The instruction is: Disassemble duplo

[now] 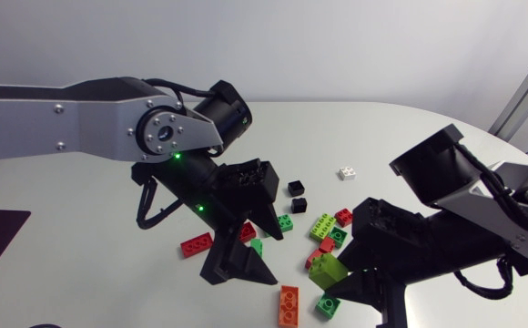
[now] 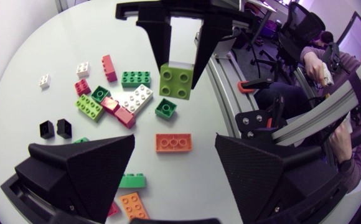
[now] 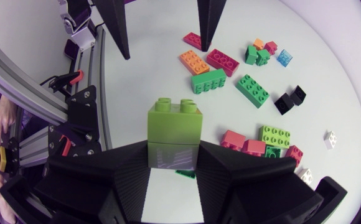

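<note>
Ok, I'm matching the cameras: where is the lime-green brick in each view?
Head view: lime-green brick in the right claw, lower middle.
Left wrist view: lime-green brick ahead of the left claw, in the right claw.
Right wrist view: lime-green brick gripped in its own claw.
Shared landmark: the two black bricks.

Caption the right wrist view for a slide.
Right gripper shut on a lime green Duplo stack, loose bricks scattered ahead.
</note>
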You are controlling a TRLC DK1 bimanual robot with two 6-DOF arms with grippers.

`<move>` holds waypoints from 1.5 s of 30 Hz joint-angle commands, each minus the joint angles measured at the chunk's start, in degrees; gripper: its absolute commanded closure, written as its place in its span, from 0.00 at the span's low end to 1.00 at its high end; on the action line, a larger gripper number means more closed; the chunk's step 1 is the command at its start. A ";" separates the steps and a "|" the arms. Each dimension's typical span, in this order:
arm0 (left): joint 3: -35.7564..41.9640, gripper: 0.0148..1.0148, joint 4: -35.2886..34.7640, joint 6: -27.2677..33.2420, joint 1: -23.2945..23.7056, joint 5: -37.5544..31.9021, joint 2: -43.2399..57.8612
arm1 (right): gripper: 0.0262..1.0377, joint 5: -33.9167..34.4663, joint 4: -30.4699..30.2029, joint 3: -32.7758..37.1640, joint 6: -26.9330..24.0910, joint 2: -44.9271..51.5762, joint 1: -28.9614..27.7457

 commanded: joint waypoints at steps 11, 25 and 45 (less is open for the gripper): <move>3.81 0.12 -0.51 1.94 -4.07 3.09 4.35 | 0.63 1.01 3.46 -0.58 4.26 0.29 7.04; 4.60 0.22 -0.51 1.94 -4.25 5.55 5.93 | 0.63 1.10 4.95 0.12 6.37 0.46 9.67; 5.74 0.82 -6.66 5.89 -3.72 11.17 5.67 | 0.63 1.89 3.99 -3.22 4.26 -4.02 10.46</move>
